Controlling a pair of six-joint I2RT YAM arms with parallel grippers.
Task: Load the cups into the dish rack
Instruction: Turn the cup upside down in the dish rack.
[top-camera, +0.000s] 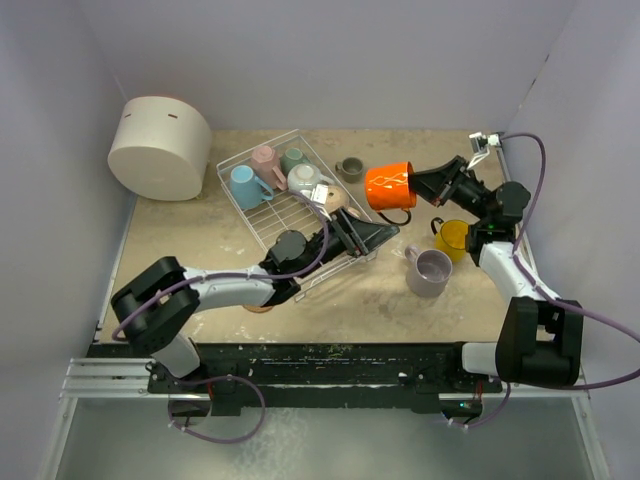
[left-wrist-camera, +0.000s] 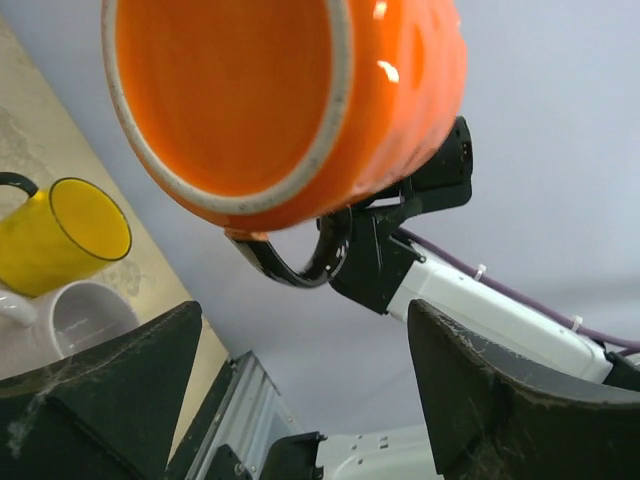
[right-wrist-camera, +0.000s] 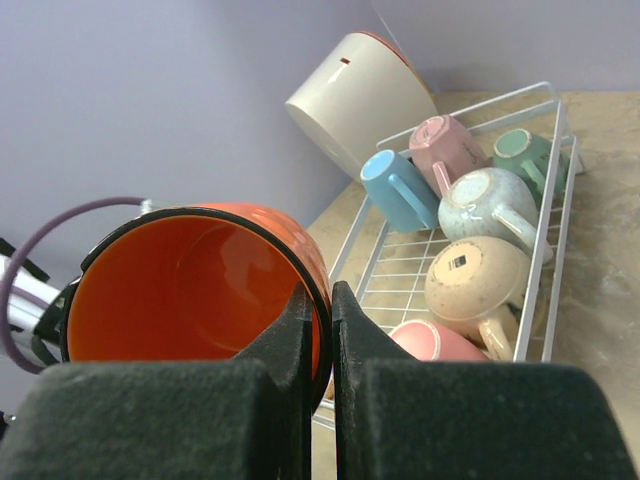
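Orange cup (top-camera: 390, 186) hangs pinched in right tool (right-wrist-camera: 320, 300) over beige table (top-camera: 350, 300); left tool (top-camera: 381, 235) wide.

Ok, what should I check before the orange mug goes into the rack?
1. Right gripper shut on orange mug rim: ok.
2. Mug lifted off table: ok.
3. Bare grid free in rack: ok.
4. Left gripper open: ok.
5. Left arm clear of rack: not ok, it lies across the near end.
6. Handle will clear the racked mugs: cannot tell.
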